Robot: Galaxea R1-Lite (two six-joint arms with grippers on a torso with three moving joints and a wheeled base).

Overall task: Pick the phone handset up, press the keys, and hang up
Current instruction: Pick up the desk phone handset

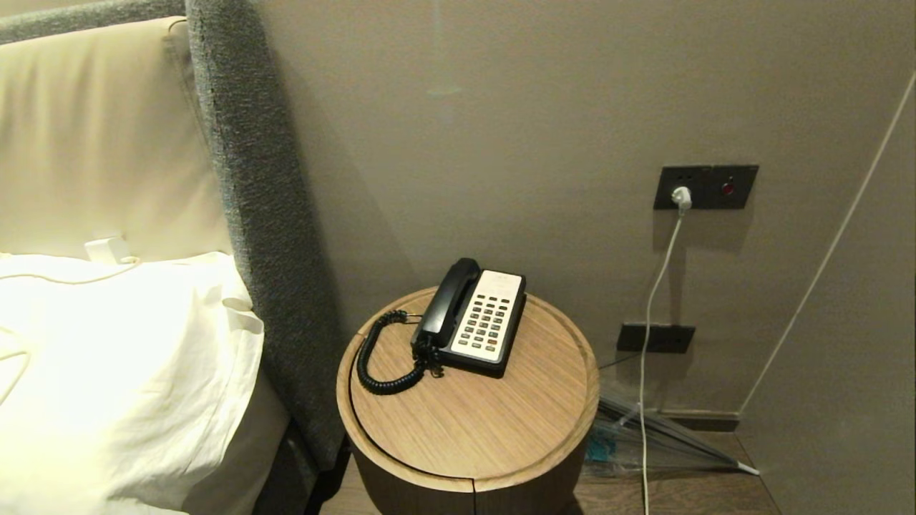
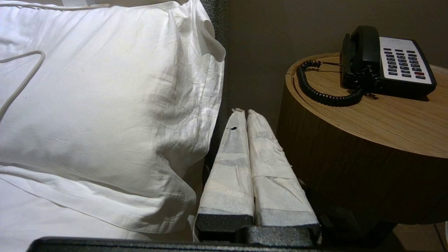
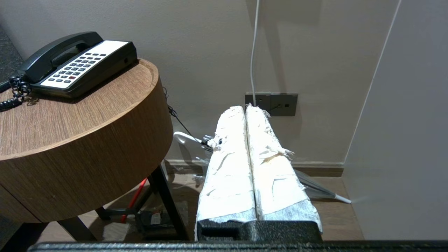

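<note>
Left gripper: white-wrapped fingers [image 2: 245,113] pressed together, nothing between them, low beside the bed, tips aimed at the gap between pillow and table, well short of the phone.
Right gripper: white-wrapped fingers [image 3: 245,109] likewise pressed together and empty, low on the far side of the table, pointing toward the wall.
Head view: neither arm visible.
Phone handset: glossy black curved plastic receiver [image 1: 447,300] seated in its cradle along the left side of the base, untouched.
Coiled cord: black spiral cord [image 1: 376,361] looping from the handset's near end across the tabletop toward the bed side.
Phone base: black body with a pale keypad panel and rows of dark keys [image 1: 486,322], toward the back of the table, near the wall.
Table: round wooden bedside table with a raised rim [image 1: 565,422], between bed and wall.
Pillow: white crumpled fabric pillow [image 1: 129,357] on the bed, against a grey upholstered headboard [image 1: 265,214].
Wall: dark socket panel [image 1: 705,187] with a white plug and white cable [image 1: 655,286] hanging down to the floor.
</note>
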